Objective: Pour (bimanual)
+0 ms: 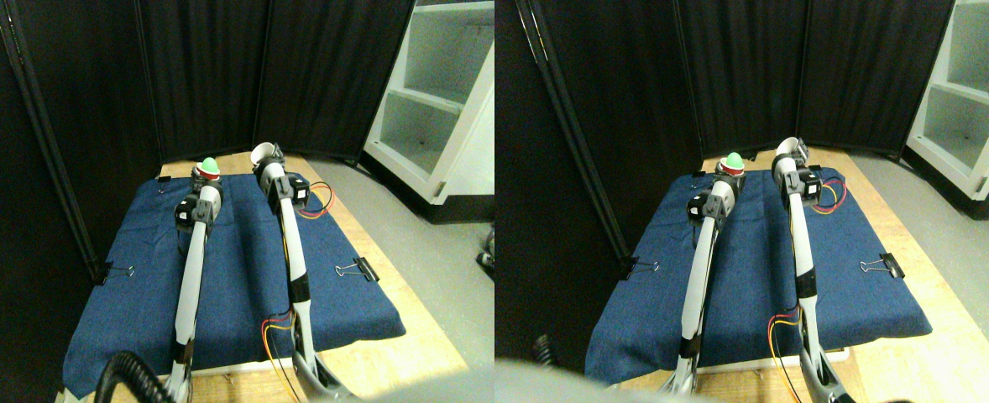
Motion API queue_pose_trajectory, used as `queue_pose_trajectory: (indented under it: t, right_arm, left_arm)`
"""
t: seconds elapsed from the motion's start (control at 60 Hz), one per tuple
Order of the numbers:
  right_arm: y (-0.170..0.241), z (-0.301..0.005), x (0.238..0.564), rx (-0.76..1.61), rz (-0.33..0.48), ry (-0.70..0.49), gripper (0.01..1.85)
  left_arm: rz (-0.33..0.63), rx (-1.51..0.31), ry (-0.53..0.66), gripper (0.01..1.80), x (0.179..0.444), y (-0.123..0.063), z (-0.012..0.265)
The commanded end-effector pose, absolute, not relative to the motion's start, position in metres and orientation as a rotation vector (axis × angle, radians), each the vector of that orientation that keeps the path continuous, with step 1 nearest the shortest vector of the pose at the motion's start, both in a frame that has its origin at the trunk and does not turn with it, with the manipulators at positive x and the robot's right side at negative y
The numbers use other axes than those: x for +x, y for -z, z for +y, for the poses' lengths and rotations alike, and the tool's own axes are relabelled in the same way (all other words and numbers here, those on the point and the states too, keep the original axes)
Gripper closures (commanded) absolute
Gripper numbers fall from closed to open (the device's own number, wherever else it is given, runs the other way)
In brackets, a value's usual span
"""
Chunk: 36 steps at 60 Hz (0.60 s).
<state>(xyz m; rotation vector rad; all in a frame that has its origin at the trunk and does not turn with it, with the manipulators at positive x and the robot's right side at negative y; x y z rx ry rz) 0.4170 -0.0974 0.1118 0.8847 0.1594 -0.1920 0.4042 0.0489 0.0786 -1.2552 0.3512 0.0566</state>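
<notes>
A: Start at the left end effector [201, 186]. It sits near the far edge of the surface [427, 336], right at a red cup [206, 174] with a green ball [208, 164] showing above its rim. Jaws closed on it, or not?

B: Closed, it seems — though the jaws are dark and the cup is small from here. The end effector looks to be holding the cup; I would log a grasp.

A: Right end effector [269, 161]?

B: Also near the far edge, just beside the left one. A white cup [264, 152] sits at its tip, mouth tilted toward the camera. Jaw state not readable on this one.

A: Outward from there?

B: Both arms reach across a blue cloth [234, 285] spread over the surface, held by binder clips — one at the left edge [112, 271], one at the right [358, 268]. Red and yellow wires [320, 201] loop beside the right arm. Black curtain panels [209, 75] behind, a white shelf unit [436, 92] off the far right corner.

A: Step in hand?

B: Judgement: the cups are brought near each other, pour already done, since the ball sits in the red cup.

A: Next move calls for?

B: Likely lowering both cups to the surface, slowly so the ball stays in the red cup.
</notes>
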Motion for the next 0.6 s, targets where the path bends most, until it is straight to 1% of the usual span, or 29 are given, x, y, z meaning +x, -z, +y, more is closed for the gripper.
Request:
queue_pose_trajectory:
  t: [0.017,0.083,0.133,0.15,0.167,0.25,0.283,0.317,0.35,0.517,0.6]
  right_arm:
    - [-0.107,-0.097,0.422,0.946,0.140,0.145,1.53]
    - [-0.101,-0.099,0.423,0.969,0.131,0.159,1.53]
    - [-0.095,-0.100,0.422,1.017,0.121,0.207,1.53]
    - [-0.095,-0.100,0.422,1.017,0.121,0.207,1.53]
    - [-0.089,-0.101,0.421,1.057,0.117,0.219,1.53]
    - [-0.082,-0.102,0.421,1.101,0.122,0.241,1.53]
    - [-0.077,-0.102,0.420,1.175,0.127,0.279,1.53]
    - [-0.074,-0.103,0.419,1.188,0.135,0.299,1.53]
    - [-0.070,-0.104,0.420,1.196,0.131,0.285,1.53]
    - [-0.057,-0.107,0.420,1.235,0.135,0.288,1.53]
    - [-0.054,-0.106,0.417,1.315,0.151,0.321,1.53]
  left_arm:
    - [0.307,-1.279,-0.046,1.48,0.409,-0.078,0.054]
    - [0.299,-1.268,-0.046,1.48,0.410,-0.074,0.058]
    - [0.286,-1.268,-0.059,1.48,0.412,-0.070,0.061]
    - [0.286,-1.268,-0.059,1.48,0.412,-0.070,0.061]
    - [0.273,-1.265,-0.069,1.48,0.413,-0.067,0.064]
    - [0.269,-1.260,-0.087,1.48,0.413,-0.061,0.066]
    - [0.270,-1.272,-0.093,1.48,0.415,-0.057,0.068]
    - [0.274,-1.280,-0.102,1.48,0.415,-0.053,0.068]
    - [0.270,-1.276,-0.107,1.48,0.415,-0.050,0.069]
    - [0.266,-1.304,-0.129,1.48,0.417,-0.035,0.074]
    - [0.262,-1.312,-0.146,1.48,0.418,-0.028,0.077]
